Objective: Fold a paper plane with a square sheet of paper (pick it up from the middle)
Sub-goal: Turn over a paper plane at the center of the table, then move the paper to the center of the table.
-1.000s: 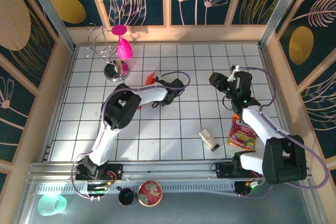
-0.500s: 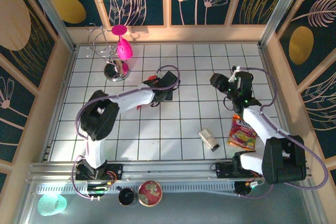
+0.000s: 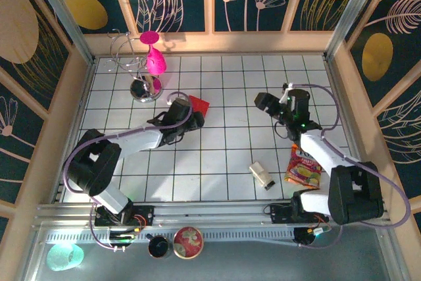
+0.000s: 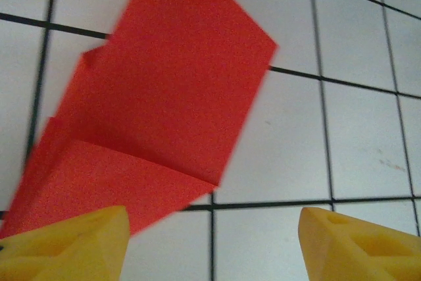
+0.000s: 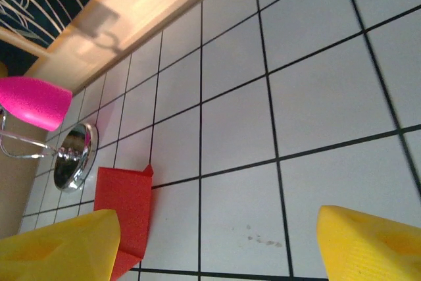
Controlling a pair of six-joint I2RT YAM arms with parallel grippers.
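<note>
White arm links (image 3: 139, 139), black joints (image 3: 90, 165), purple cables (image 3: 332, 107), blocky yellow fingers (image 5: 368, 245).

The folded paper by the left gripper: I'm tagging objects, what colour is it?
The paper is plain bright red, clearest in the left wrist view.

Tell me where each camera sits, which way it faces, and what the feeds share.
Top external: above and behind the arms, looking down on the table; both arms show, left gripper near the paper, right gripper farther right.
Left wrist: on the left arm, looking down at the folded paper; its open yellow fingers at the bottom.
Right wrist: on the right arm, looking low across the tiles toward the goblet; its open fingers at the bottom.
Shared: the paper shows in all three.
</note>
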